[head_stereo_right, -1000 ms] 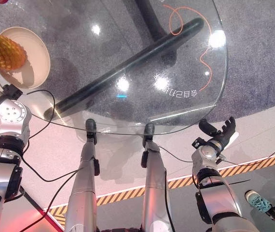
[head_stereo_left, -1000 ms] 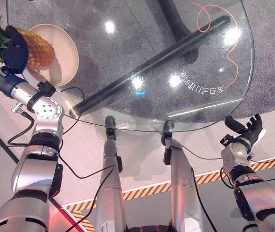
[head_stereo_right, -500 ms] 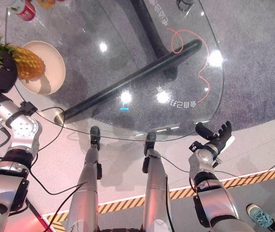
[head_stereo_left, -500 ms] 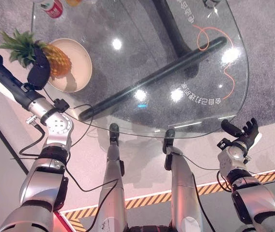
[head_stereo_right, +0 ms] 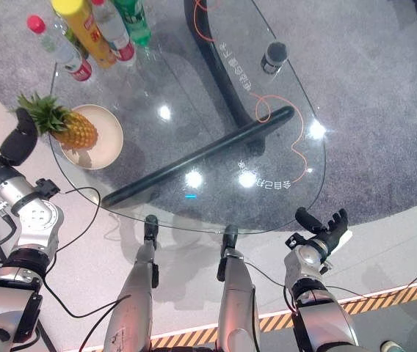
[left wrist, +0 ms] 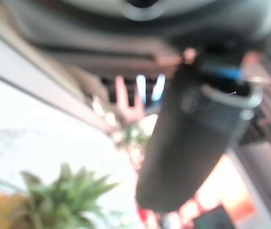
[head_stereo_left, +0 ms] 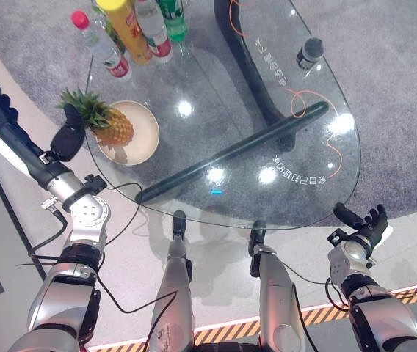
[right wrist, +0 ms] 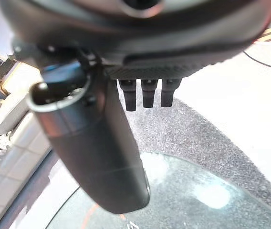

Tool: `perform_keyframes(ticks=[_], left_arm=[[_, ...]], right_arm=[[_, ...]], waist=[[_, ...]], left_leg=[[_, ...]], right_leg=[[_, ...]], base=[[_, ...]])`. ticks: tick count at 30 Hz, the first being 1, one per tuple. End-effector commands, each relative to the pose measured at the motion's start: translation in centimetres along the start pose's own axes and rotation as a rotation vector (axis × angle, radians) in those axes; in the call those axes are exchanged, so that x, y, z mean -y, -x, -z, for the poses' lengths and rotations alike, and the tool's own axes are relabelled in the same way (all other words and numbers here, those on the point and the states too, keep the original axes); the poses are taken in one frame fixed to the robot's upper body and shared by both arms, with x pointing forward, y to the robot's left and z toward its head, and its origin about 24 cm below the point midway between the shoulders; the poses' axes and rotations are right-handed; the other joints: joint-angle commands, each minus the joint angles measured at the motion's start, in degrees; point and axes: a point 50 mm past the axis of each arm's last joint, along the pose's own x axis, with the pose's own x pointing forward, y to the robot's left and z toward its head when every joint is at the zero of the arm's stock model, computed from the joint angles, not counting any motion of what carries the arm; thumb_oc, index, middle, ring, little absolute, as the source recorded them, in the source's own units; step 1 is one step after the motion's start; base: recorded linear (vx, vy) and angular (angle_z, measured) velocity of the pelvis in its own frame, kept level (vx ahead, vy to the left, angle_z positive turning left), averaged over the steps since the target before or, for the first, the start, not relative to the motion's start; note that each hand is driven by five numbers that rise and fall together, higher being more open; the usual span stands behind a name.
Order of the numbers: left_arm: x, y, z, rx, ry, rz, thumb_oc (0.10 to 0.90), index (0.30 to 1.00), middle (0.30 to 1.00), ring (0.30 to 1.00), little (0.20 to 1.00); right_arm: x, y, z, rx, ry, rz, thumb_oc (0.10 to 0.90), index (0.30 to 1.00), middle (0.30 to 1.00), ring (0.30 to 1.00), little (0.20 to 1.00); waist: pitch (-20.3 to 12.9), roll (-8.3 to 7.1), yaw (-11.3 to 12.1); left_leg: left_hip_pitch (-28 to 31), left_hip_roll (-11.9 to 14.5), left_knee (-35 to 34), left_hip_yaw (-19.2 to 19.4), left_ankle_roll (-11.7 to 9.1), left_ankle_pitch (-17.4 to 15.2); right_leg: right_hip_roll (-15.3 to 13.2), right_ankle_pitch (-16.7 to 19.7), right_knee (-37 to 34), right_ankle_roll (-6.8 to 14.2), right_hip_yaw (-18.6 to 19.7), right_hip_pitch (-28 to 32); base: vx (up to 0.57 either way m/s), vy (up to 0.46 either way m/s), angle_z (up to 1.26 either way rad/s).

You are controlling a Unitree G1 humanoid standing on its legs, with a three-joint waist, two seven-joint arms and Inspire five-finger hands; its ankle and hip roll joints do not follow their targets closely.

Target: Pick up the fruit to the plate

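Pineapple [head_stereo_left: 110, 126] stands upright in the cream plate [head_stereo_left: 144, 139], crown pointing up, body resting on the plate's surface. By the look of it the placement is done and the step in hand is clearing the left hand away.

Left hand [head_stereo_left: 67, 141] hovers beside the crown, well above the glass table [head_stereo_left: 282, 95] and outside its left edge. In its wrist view the thumb stands straight and the green leaves lie past it, ungripped; read the hand as relaxed and holding nothing. Whether a finger touches the leaves, you cannot tell.

To do this well: draw the hand outward and low to the left, away from the crown, so no finger snags a leaf and tips the fruit off the plate. Keep clear of the bottles [head_stereo_left: 131, 29] standing just beyond the plate.

Right hand [head_stereo_left: 361, 224] hangs off the near right edge of the table, fingers spread, idle. Leave it there.
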Motion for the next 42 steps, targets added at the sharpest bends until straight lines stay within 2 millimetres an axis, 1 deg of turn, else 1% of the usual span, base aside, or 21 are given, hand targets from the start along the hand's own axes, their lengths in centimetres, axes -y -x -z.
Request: perform_keyframes(ticks=[1, 7, 8, 10, 11, 13, 14, 16, 17, 18, 19, 20, 22, 23, 24, 25, 26, 27, 30, 33, 42], left_arm=[[-1.5, -0.5, -0.1, 0.000, 0.044, -0.050, 0.800, 0.900, 0.900, 0.900, 0.900], [-4.7, 2.8, 3.3, -0.175, -0.080, 0.001, 0.800, 0.900, 0.900, 0.900, 0.900], [-5.1, 3.7, 4.4, -0.268, -0.114, 0.082, 0.800, 0.900, 0.900, 0.900, 0.900], [-5.5, 4.7, 5.5, -0.356, -0.128, 0.150, 0.800, 0.900, 0.900, 0.900, 0.900], [-7.0, 7.3, 7.9, -0.558, -0.193, 0.274, 0.800, 0.900, 0.900, 0.900, 0.900], [-9.1, 10.0, 9.9, -0.756, -0.253, 0.344, 0.800, 0.900, 0.900, 0.900, 0.900], [-10.8, 12.0, 11.0, -0.892, -0.284, 0.358, 0.800, 0.900, 0.900, 0.900, 0.900], [-12.4, 14.2, 11.8, -1.034, -0.305, 0.383, 0.800, 0.900, 0.900, 0.900, 0.900], [-13.7, 16.3, 12.3, -1.145, -0.351, 0.423, 0.800, 0.900, 0.900, 0.900, 0.900], [-14.2, 16.9, 12.4, -1.174, -0.364, 0.434, 0.800, 0.900, 0.900, 0.900, 0.900], [-14.9, 18.4, 12.6, -1.259, -0.378, 0.458, 0.800, 0.900, 0.900, 0.900, 0.900], [-15.0, 18.6, 12.6, -1.270, -0.382, 0.469, 0.800, 0.900, 0.900, 0.900, 0.900], [-16.3, 21.4, 12.6, -1.414, -0.427, 0.559, 0.800, 0.900, 0.900, 0.900, 0.900], [-16.5, 21.9, 12.6, -1.439, -0.436, 0.573, 0.800, 0.900, 0.900, 0.900, 0.900], [-17.2, 23.5, 12.5, -1.531, -0.441, 0.596, 0.800, 0.900, 0.900, 0.900, 0.900], [-17.5, 24.3, 12.4, -1.586, -0.440, 0.612, 0.800, 0.900, 0.900, 0.900, 0.900], [-18.4, 26.2, 12.1, -1.701, -0.489, 0.650, 0.800, 0.900, 0.900, 0.900, 0.900], [-18.4, 26.2, 12.1, -1.702, -0.489, 0.650, 0.800, 0.900, 0.900, 0.900, 0.900], [-20.1, 28.7, 11.3, -1.892, -0.621, 0.678, 0.800, 0.900, 0.900, 0.900, 0.900], [-20.1, 29.7, 11.0, -1.985, -0.635, 0.718, 0.800, 0.900, 0.900, 0.900, 0.900], [-18.8, 30.5, 11.0, -2.002, -0.637, 0.834, 0.800, 0.900, 0.900, 0.900, 0.900]], right_arm=[[5.0, -0.2, 2.6, -0.060, 0.114, 0.042, 0.800, 0.900, 0.900, 0.900, 0.900], [10.8, 1.4, 6.9, -0.200, 0.266, 0.059, 0.800, 0.900, 0.900, 0.900, 0.900], [12.0, 1.8, 7.7, -0.239, 0.304, 0.058, 0.800, 0.900, 0.900, 0.900, 0.900], [12.7, 2.1, 8.3, -0.271, 0.327, 0.061, 0.800, 0.900, 0.900, 0.900, 0.900], [14.2, 2.7, 9.4, -0.353, 0.378, 0.066, 0.800, 0.900, 0.900, 0.900, 0.900], [15.5, 3.2, 10.2, -0.441, 0.430, 0.052, 0.800, 0.900, 0.900, 0.900, 0.900], [16.3, 3.7, 10.9, -0.508, 0.469, 0.040, 0.800, 0.900, 0.900, 0.900, 0.900], [17.2, 4.2, 11.6, -0.583, 0.511, 0.013, 0.800, 0.900, 0.900, 0.900, 0.900], [17.6, 4.9, 12.3, -0.660, 0.544, -0.021, 0.800, 0.900, 0.900, 0.900, 0.900], [17.7, 5.0, 12.5, -0.683, 0.554, -0.032, 0.800, 0.900, 0.900, 0.900, 0.900], [17.8, 5.6, 13.1, -0.744, 0.565, -0.057, 0.800, 0.900, 0.900, 0.900, 0.900], [17.8, 5.7, 13.2, -0.751, 0.570, -0.063, 0.800, 0.900, 0.900, 0.900, 0.900], [18.2, 6.3, 13.7, -0.800, 0.643, -0.101, 0.800, 0.900, 0.900, 0.900, 0.900], [18.2, 6.3, 13.8, -0.806, 0.656, -0.109, 0.800, 0.900, 0.900, 0.900, 0.900], [18.1, 6.5, 14.0, -0.827, 0.690, -0.133, 0.800, 0.900, 0.900, 0.900, 0.900], [18.0, 6.7, 14.1, -0.836, 0.711, -0.151, 0.800, 0.900, 0.900, 0.900, 0.900], [17.9, 7.1, 14.6, -0.863, 0.757, -0.197, 0.800, 0.900, 0.900, 0.900, 0.900], [17.9, 7.1, 14.6, -0.863, 0.757, -0.198, 0.800, 0.900, 0.900, 0.900, 0.900], [17.2, 8.2, 15.7, -0.909, 0.807, -0.259, 0.800, 0.900, 0.900, 0.900, 0.900], [16.8, 8.7, 16.2, -0.932, 0.897, -0.345, 0.800, 0.900, 0.900, 0.900, 0.900], [15.1, 9.0, 16.6, -0.910, 1.014, -0.448, 0.800, 0.900, 0.900, 0.900, 0.900]], waist=[[-8.1, -2.54, 0.0], [-13.9, -1.55, -0.2], [-15.4, -1.45, -0.4], [-16.6, -1.40, -0.5], [-19.1, -1.11, -0.7], [-21.1, -0.78, -1.0], [-22.5, -0.58, -1.1], [-23.8, -0.39, -1.2], [-24.7, -0.31, -1.2], [-25.0, -0.29, -1.2], [-25.4, -0.28, -1.2], [-25.5, -0.28, -1.2], [-26.5, -0.30, -1.2], [-26.6, -0.27, -1.2], [-27.0, -0.16, -1.2], [-27.1, -0.14, -1.2], [-27.5, -0.04, -1.3], [-27.5, -0.04, -1.3], [-28.1, 0.04, -1.9], [-28.6, 0.25, -2.5], [-29.3, 0.37, -2.7]], left_leg=[[2.6, -4.1, 0.6, 2.5, 1.2, -6.4], [10.9, -3.7, -4.9, 3.3, 1.5, -5.6], [12.6, -3.6, -5.9, 3.5, 1.5, -5.5], [13.9, -3.5, -6.3, 3.8, 1.5, -5.4], [16.3, -3.1, -7.1, 4.3, 1.4, -5.4], [18.4, -2.8, -7.6, 4.8, 1.3, -5.6], [19.7, -2.5, -7.9, 5.3, 1.2, -5.8], [21.0, -2.3, -7.9, 5.7, 1.1, -6.2], [21.9, -2.2, -7.9, 6.0, 1.1, -6.5], [22.3, -2.2, -7.9, 6.1, 1.1, -6.6], [22.9, -2.1, -7.9, 6.3, 1.0, -6.8], [23.0, -2.1, -7.9, 6.3, 1.0, -6.9], [24.1, -1.9, -7.9, 6.7, 1.0, -7.3], [24.4, -1.9, -7.9, 6.8, 1.0, -7.4], [25.0, -1.8, -7.9, 7.0, 1.1, -7.7], [25.2, -1.8, -7.9, 7.1, 1.1, -7.9], [25.7, -1.7, -7.9, 7.4, 1.2, -8.1], [25.7, -1.7, -7.9, 7.4, 1.2, -8.1], [26.8, -1.6, -7.9, 8.2, 1.4, -8.7], [27.6, -1.5, -7.9, 8.5, 1.5, -9.2], [28.3, -1.2, -7.9, 8.7, 1.4, -9.7]], right_leg=[[1.6, 5.6, -11.8, -0.5, 0.3, 6.5], [0.7, 6.8, -16.4, 0.6, 0.1, 14.6], [0.6, 7.0, -17.1, 0.8, 0.0, 16.2], [0.6, 7.2, -17.5, 0.9, -0.1, 17.4], [0.6, 7.7, -18.5, 1.2, -0.3, 19.8], [0.8, 7.9, -19.4, 1.2, -0.5, 22.0], [0.8, 7.9, -19.9, 1.3, -0.7, 23.3], [0.9, 7.9, -20.6, 1.3, -0.9, 24.8], [0.9, 8.0, -21.1, 1.2, -1.2, 25.9], [0.9, 8.0, -21.3, 1.2, -1.3, 26.3], [0.9, 8.1, -21.6, 1.3, -1.5, 26.9], [0.9, 8.1, -21.7, 1.3, -1.5, 27.1], [0.9, 8.1, -22.2, 1.3, -1.8, 28.1], [0.9, 8.1, -22.3, 1.3, -1.8, 28.3], [0.9, 8.0, -22.5, 1.3, -1.9, 28.8], [0.9, 7.9, -22.5, 1.3, -2.0, 29.1], [0.8, 7.9, -22.6, 1.3, -2.1, 29.4], [0.8, 7.9, -22.6, 1.3, -2.1, 29.4], [0.7, 7.8, -22.5, 1.2, -2.1, 30.0], [0.6, 7.6, -22.6, 1.2, -2.1, 30.5], [0.5, 7.7, -23.0, 1.2, -2.2, 31.1]], base=[[0.14, 0.033, 0.07], [0.19, 0.040, 0.05], [0.19, 0.019, 0.06], [0.23, 0.013, 0.10], [0.35, 0.024, 0.10], [0.33, 0.035, 0.03], [0.26, 0.037, -0.02], [0.20, 0.023, -0.06], [0.14, 0.005, -0.04], [0.15, 0.002, 0.00], [0.08, 0.001, 0.04], [0.10, 0.000, 0.01], [0.09, 0.002, -0.01], [0.10, 0.014, -0.01], [0.07, 0.017, -0.02], [0.09, 0.029, -0.06], [0.05, 0.018, -0.07], [0.06, 0.020, -0.08], [0.07, 0.015, -0.09], [0.06, 0.018, -0.14], [0.01, 0.003, -0.01]])
